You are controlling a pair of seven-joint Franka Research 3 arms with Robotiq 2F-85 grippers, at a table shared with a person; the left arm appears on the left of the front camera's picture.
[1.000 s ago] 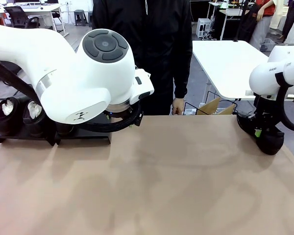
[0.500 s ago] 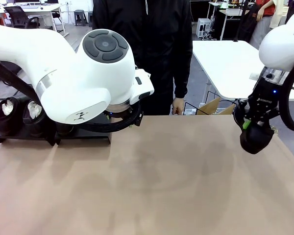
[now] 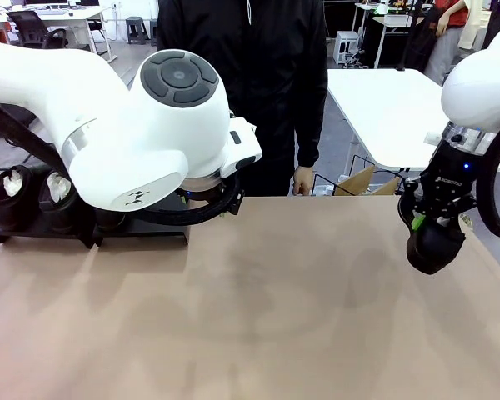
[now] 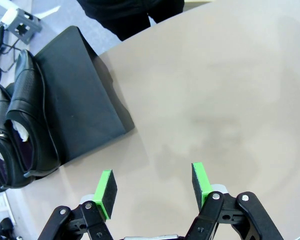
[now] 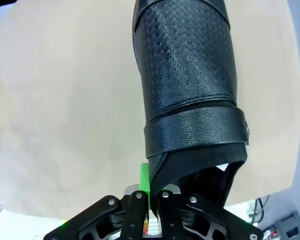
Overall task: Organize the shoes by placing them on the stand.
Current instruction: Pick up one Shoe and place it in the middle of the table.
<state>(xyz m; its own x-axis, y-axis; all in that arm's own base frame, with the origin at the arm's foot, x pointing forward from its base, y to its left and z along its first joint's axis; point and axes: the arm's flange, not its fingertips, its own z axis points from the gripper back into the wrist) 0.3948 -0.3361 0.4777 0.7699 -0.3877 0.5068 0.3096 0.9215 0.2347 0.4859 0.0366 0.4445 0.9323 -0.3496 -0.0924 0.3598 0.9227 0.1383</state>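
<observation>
Right end effector (image 3: 434, 223) clenched on shoe (image 3: 434, 242), lifted since earlier | left end effector (image 4: 154, 184) released, unmoved

I am lifting my right gripper (image 3: 433, 223) off the tabletop (image 3: 275, 317) near its right edge, my fingers clamped on the rim of a black shoe (image 5: 187, 85) that was resting on the surface a second ago and is now hanging clear of it. I am also carrying the shoe a little inward from that right edge, with my right arm raised higher than it was.
</observation>
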